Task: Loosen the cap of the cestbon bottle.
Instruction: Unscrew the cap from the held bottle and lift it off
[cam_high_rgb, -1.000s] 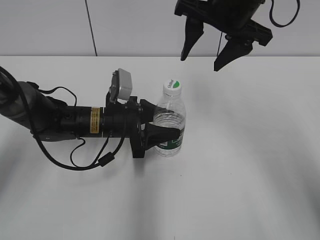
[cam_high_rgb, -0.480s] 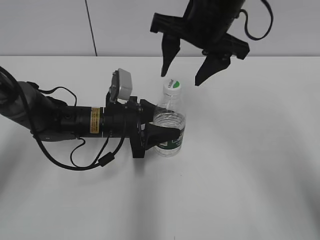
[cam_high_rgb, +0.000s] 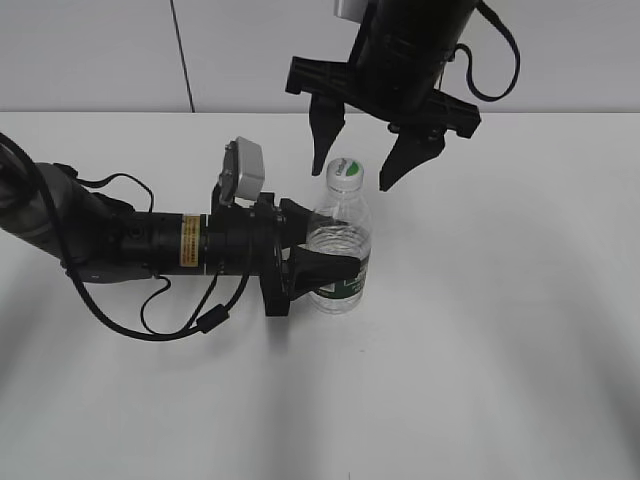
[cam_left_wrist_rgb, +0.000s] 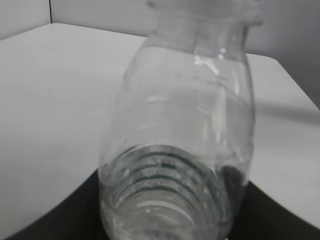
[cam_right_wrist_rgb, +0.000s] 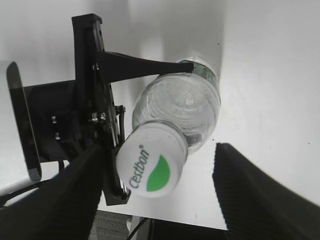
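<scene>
The cestbon bottle (cam_high_rgb: 339, 250), clear with a dark green label band, stands upright on the white table. It fills the left wrist view (cam_left_wrist_rgb: 185, 150) and shows from above in the right wrist view (cam_right_wrist_rgb: 180, 102). My left gripper (cam_high_rgb: 322, 252) is shut on the bottle's body from the left. The white cap (cam_high_rgb: 346, 173) with a green patch sits on the neck; the right wrist view shows its top (cam_right_wrist_rgb: 151, 160). My right gripper (cam_high_rgb: 356, 172) is open, with one finger on each side of the cap and clear of it; in the right wrist view (cam_right_wrist_rgb: 156, 186) the cap lies between its dark fingers.
The white table (cam_high_rgb: 500, 330) runs to a grey back wall (cam_high_rgb: 100, 50). The left arm and its cables (cam_high_rgb: 120, 245) lie across the table's left side.
My right gripper has come down and to the left from the upper right, and its open fingers now straddle the cap. The left gripper and the bottle have not moved.
</scene>
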